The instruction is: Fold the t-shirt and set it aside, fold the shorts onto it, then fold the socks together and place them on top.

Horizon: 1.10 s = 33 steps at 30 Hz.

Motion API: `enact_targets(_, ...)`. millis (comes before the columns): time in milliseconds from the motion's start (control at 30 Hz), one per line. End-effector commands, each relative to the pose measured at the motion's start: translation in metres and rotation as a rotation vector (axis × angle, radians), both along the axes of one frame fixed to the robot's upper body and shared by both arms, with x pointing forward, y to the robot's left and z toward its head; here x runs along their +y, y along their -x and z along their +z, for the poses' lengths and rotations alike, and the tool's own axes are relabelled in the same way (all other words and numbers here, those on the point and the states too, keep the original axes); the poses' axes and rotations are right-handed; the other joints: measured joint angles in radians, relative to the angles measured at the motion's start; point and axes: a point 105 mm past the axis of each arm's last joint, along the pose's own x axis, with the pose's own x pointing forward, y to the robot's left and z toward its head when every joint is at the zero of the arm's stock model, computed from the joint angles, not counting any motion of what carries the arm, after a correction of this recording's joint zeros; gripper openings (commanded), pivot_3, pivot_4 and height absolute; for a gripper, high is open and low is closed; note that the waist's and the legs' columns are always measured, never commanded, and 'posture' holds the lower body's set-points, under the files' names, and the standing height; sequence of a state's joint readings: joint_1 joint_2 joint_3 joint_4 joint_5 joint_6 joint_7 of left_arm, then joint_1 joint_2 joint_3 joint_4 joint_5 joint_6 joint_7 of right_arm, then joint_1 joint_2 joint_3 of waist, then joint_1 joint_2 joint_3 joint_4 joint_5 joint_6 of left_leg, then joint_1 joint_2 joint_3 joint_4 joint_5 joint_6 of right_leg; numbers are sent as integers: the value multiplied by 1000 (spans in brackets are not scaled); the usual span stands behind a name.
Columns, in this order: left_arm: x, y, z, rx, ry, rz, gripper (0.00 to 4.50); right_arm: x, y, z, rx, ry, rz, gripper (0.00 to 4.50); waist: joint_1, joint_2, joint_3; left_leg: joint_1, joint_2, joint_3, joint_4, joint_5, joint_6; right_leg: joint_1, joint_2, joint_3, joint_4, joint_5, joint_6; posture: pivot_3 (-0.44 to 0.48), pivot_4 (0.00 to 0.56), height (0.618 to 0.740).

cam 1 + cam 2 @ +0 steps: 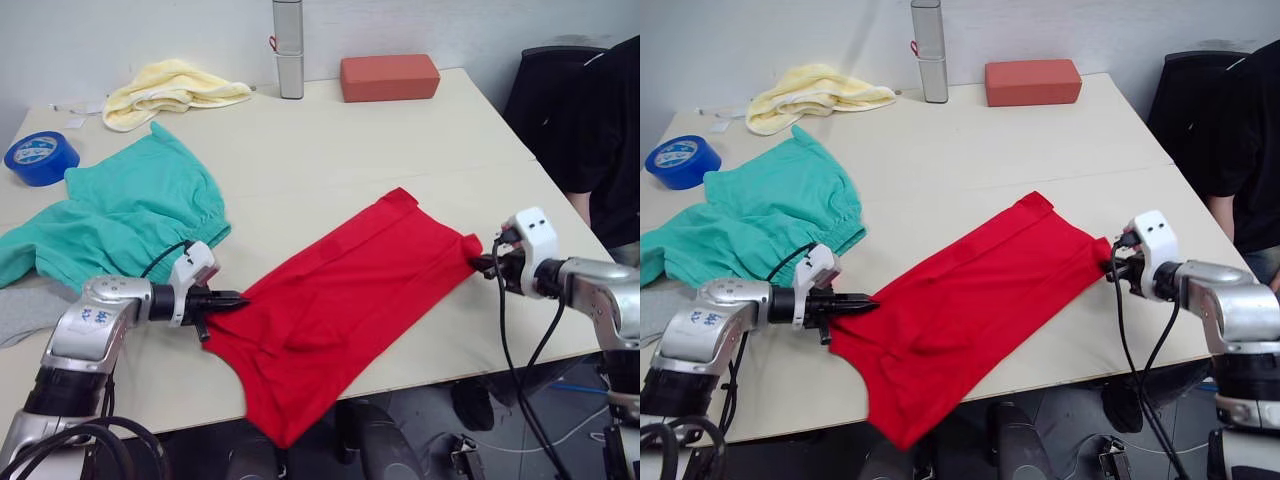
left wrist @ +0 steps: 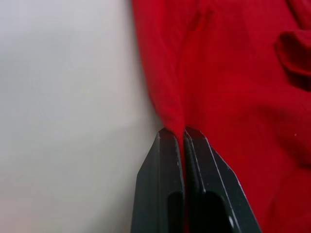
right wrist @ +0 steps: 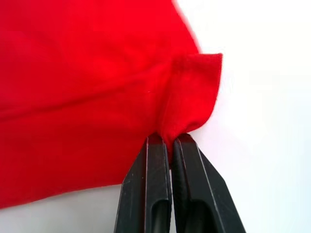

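We see the red t-shirt (image 1: pixel 340 300) folded into a long band, lying diagonally at lower centre, one end overhanging the bench edge. The teal shorts (image 1: pixel 120 215) lie crumpled at left; a grey sock (image 1: pixel 25 312) at far left.

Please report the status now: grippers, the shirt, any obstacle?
Left gripper and right gripper both shut on the bright red cotton t-shirt, opposite edges. One corner overhangs the table. Nothing in the way.

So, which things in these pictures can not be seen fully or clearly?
- Socks: one grey patch, left eye view, cut by the picture edge, under the shorts.
- T-shirt: collar band hidden by folds; its near corner hangs off the table.
- Person: cut by the edge.
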State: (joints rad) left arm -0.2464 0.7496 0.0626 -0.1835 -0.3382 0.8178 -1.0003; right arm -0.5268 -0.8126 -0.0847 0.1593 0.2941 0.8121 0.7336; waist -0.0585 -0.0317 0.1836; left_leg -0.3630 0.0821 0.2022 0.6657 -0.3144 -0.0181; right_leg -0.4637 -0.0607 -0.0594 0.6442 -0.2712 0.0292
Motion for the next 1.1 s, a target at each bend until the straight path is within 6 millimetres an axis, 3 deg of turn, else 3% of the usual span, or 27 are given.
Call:
enact_targets(33,-11,11,11,-34,37,25,32,-9,-17,10,-67,67,11,0,0,0,0,0,0,0,0,0,0,0,0,0,0,0,0,0,150,740)
enact_targets(233,-38,26,15,-77,123,107,32,-3,-46,13,-103,106,46,0,1,0,0,0,0,0,0,1,0,0,0,2,0,0,0,0,150,740)
enact_targets(433,-53,38,11,-94,155,182,32,1,-55,7,-99,78,67,0,2,0,0,0,-1,-1,0,1,0,1,0,3,0,1,1,0,150,740)
enact_targets(467,-52,41,9,-85,152,182,8,0,-55,8,-102,70,65,241,2,0,0,1,-1,-1,0,2,-1,1,0,3,0,1,1,0,150,740)
enact_targets(700,-18,37,15,-110,134,182,1994,-17,-33,26,-122,70,119,2489,5,1,0,1,-1,-2,0,2,-1,1,0,3,0,0,1,0,150,740)
enact_targets(900,1,24,41,-109,125,-50,3934,-8,9,44,-85,1,180,4495,4,1,1,1,0,-2,0,2,-1,1,0,2,0,0,1,0,150,740)
enact_targets(967,-1,7,53,-137,130,-97,4466,4,29,46,-42,-49,216,4500,9,2,1,1,0,-2,-1,2,-1,1,-1,2,0,0,1,0,150,740)
enact_targets(1100,-24,-20,64,-175,158,-208,4466,28,63,37,35,-107,246,4500,18,1,1,1,0,-3,-1,2,-1,2,-1,1,0,0,1,0,150,740)
